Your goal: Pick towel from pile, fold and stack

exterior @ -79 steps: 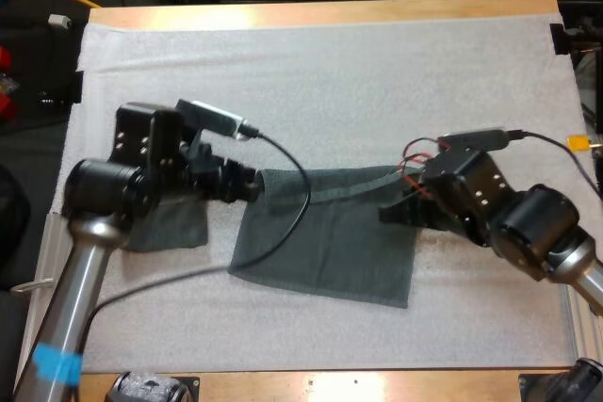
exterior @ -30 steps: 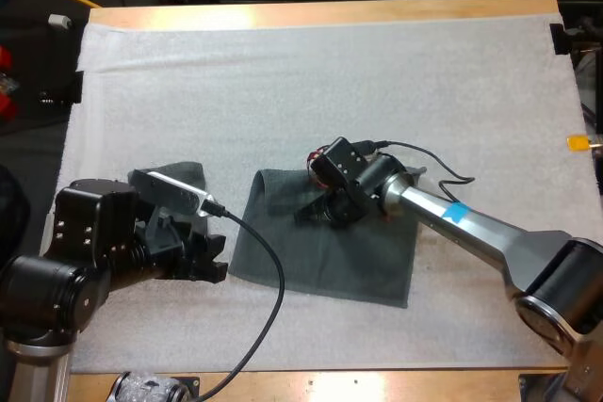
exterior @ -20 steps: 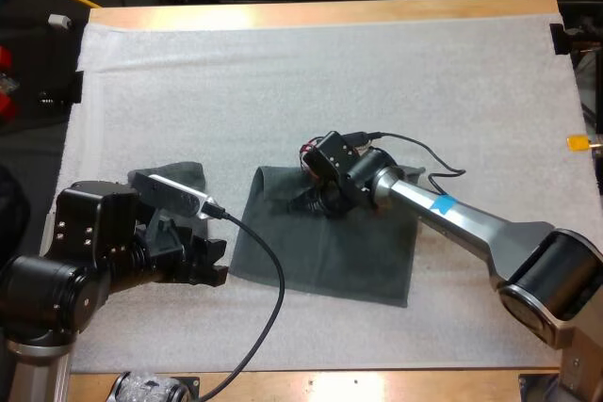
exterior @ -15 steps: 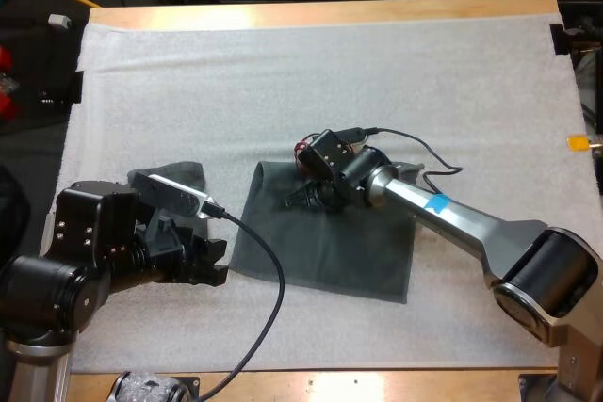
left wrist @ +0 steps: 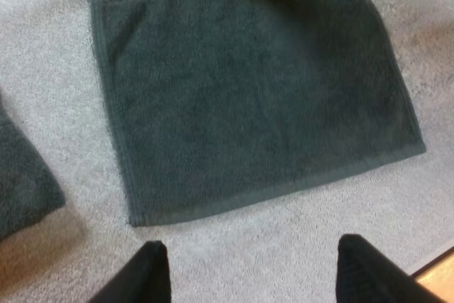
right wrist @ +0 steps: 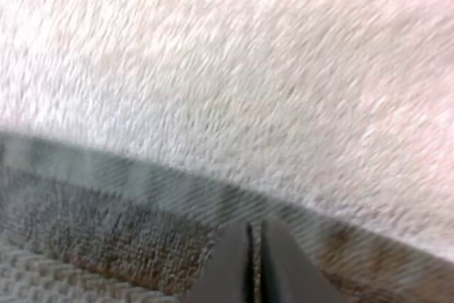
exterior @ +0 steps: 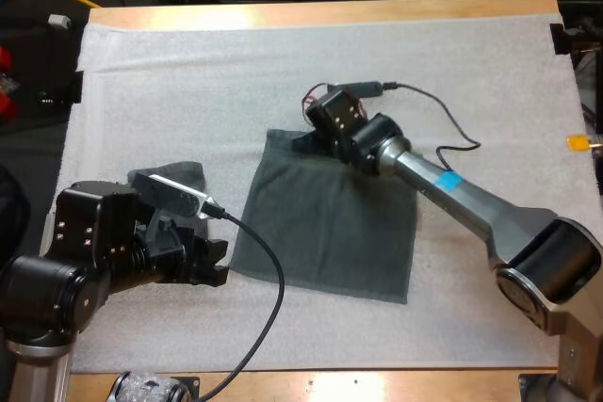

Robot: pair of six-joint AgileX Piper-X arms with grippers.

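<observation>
A flat, square, dark grey-green cloth towel (exterior: 325,233) lies spread out on the white fuzzy mat (exterior: 283,63). It looks smooth, with no fold in it yet.

The right gripper (exterior: 306,141) is at the far edge of the flat towel, close to its far left corner. Its two black fingers (right wrist: 234,260) are pressed close together, with just a thin line between them. The hem of the flat towel sits right at the tips. I think it is pinching that edge, but the bit between the tips is very small, so I am not fully sure.

The left gripper (exterior: 212,261) is high over the mat, just beside the near left corner of the flat towel. Its fingers (left wrist: 145,274) are spread wide apart and hold nothing. They point at the near edge of the flat towel but do not touch it.

A folded dark grey-green cloth towel (exterior: 184,174) sits to the left of the flat towel, partly hidden behind the left arm.

So how far is the job? One towel is out of the pile and laid flat. That part looks done. The folding of the flat towel has not begun. One folded towel already lies at the left, where the stack begins, but stacking the flat one is also left to do. The folded towel has had its turn.
</observation>
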